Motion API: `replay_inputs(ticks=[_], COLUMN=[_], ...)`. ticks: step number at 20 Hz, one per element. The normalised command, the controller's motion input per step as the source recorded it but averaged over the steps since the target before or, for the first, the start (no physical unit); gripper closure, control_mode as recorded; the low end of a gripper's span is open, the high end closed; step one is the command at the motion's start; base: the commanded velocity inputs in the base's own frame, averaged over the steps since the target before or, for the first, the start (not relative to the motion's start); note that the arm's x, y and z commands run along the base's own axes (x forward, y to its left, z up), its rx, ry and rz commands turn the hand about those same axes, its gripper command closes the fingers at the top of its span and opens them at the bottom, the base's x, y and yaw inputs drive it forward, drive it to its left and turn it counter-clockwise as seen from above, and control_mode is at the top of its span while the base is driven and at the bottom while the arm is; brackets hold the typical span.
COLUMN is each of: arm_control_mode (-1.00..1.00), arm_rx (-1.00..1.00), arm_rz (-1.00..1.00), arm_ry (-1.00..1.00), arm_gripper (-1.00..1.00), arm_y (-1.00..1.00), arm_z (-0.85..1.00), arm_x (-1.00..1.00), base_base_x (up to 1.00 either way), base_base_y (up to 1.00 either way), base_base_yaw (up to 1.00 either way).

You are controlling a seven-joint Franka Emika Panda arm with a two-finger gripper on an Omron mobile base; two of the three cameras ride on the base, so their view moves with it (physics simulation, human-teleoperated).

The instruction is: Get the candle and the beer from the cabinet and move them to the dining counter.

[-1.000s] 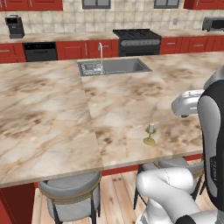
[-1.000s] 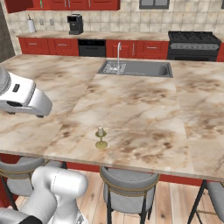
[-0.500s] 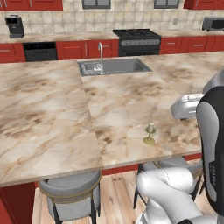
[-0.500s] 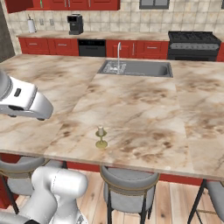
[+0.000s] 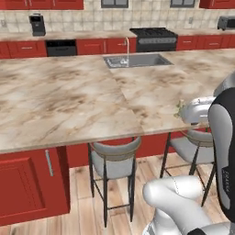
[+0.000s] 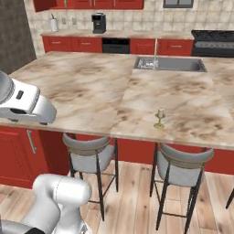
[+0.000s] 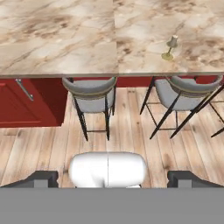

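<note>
The candle [image 6: 159, 119] is seen standing upright on the dining counter [image 6: 91, 91], near the counter's front edge and on the sink [image 6: 168, 64] side of the slab seam, above a grey stool [image 6: 183, 160]. That half of the task is judged done. The beer cannot be found anywhere on the counter, so it is taken to be still in the cabinet.

The gripper [image 7: 113, 177] is held wide open and empty, its two dark fingertips [image 7: 41, 178] standing far apart. It is drawn back off the counter and aimed down at the wooden floor and stools. From it, the candle [image 7: 169, 47] lies ahead and off to one side, well apart. The cabinet holding the beer cannot be identified here, so a drive of the base is judged necessary before any reach.
</note>
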Motion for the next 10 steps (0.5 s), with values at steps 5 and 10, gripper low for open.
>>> replay_inputs(ticks=[5, 10], arm_control_mode=[1.00, 1.00], arm_rx=[0.00, 0.00], arm_rz=[0.00, 0.00], arm_ry=[0.00, 0.00], arm_gripper=[-1.00, -1.00], arm_y=[0.00, 0.00], arm_z=[0.00, 0.00], arm_x=[0.00, 0.00], base_base_x=[-0.39, -0.05], base_base_y=[1.00, 1.00], base_base_yaw=[0.06, 0.04])
